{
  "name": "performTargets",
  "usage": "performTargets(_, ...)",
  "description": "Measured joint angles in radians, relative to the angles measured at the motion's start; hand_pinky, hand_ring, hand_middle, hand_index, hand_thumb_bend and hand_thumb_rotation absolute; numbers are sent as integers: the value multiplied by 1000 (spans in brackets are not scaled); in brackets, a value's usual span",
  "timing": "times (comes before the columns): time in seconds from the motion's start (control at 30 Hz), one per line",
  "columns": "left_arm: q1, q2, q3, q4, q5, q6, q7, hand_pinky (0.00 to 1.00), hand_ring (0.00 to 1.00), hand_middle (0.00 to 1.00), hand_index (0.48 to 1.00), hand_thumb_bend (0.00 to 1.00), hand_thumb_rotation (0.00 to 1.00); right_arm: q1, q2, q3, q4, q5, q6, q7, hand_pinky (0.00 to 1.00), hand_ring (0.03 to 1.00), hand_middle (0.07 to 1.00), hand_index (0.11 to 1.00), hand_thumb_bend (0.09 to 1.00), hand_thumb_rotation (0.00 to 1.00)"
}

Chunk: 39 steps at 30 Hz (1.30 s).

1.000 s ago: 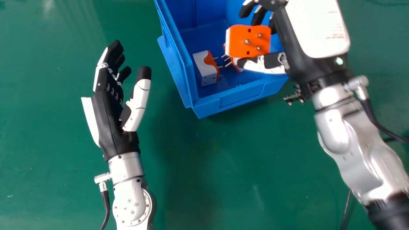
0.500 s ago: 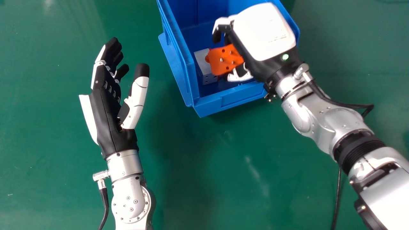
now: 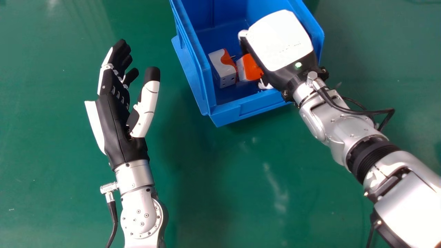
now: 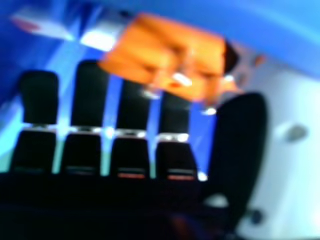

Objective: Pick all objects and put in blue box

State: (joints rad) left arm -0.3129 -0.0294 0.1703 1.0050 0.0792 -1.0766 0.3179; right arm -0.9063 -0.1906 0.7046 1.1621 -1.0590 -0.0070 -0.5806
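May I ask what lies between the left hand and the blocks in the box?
Bare green table, then the box's left wall, in the head view.

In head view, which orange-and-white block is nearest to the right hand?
The block partly covered by the right hand; the other block lies near the blue box's left wall.

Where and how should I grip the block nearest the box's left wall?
Likely from above, pinching the block by its white body, near face to far: the left wall of the blue box flanks one side, and a pin juts from the orange side opposite.
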Motion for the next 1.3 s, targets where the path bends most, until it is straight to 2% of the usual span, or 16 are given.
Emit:
performTargets(0.03,0,0,0,0,0,0,0,813,855,852,814,724,542,1,1,1,-9,1,7,12,642,724,771,768,703,91)
performTargets(0.07,-1,0,0,0,0,0,0,813,855,852,814,724,542,4,0,1,-22,3,15,20,642,724,771,768,703,91)
performTargets(0.1,-1,0,0,0,0,0,0,812,854,851,814,726,542,7,0,1,-32,4,21,22,714,780,817,815,742,122)
performTargets(0.13,-2,0,0,1,0,0,1,812,854,851,814,726,542,10,-1,1,-42,6,24,24,714,780,817,815,742,122)
performTargets(0.2,-3,0,0,1,0,0,2,809,852,849,813,730,543,18,-6,-1,-70,8,29,26,817,859,883,882,793,172)
performTargets(0.23,-3,0,0,1,0,0,4,809,852,849,813,730,543,20,-8,-1,-82,9,34,26,817,859,883,882,793,172)
performTargets(0.33,-4,0,-1,0,2,0,12,806,849,847,812,731,548,27,-20,-5,-127,14,41,20,907,928,941,940,834,231)
performTargets(0.5,-4,-1,-4,0,1,1,13,808,852,848,812,731,550,72,-50,-35,-258,35,48,-15,952,964,970,969,864,267)
performTargets(0.67,-2,-3,-8,-2,0,0,11,811,853,850,813,722,540,170,-103,-116,-495,90,32,-5,981,985,988,988,890,288)
performTargets(0.87,9,-2,-9,-8,0,-5,10,812,854,851,814,719,539,363,-151,-242,-713,244,-108,-2,988,991,993,992,888,293)
performTargets(1.07,36,-3,-10,-20,1,-6,4,815,855,852,816,710,531,556,-146,-364,-783,422,-331,-45,933,988,996,996,879,354)
performTargets(1.1,39,-2,-10,-23,-1,-6,1,814,854,852,815,710,533,586,-143,-378,-786,446,-374,-47,914,985,997,997,873,387)
performTargets(1.17,46,-3,-10,-32,-2,-6,-11,814,854,852,815,710,533,642,-134,-397,-787,478,-453,-55,914,985,997,997,873,387)
performTargets(1.3,50,-5,-9,-39,-9,-6,-28,816,856,853,816,711,529,720,-86,-419,-774,543,-602,-69,897,985,998,998,855,467)
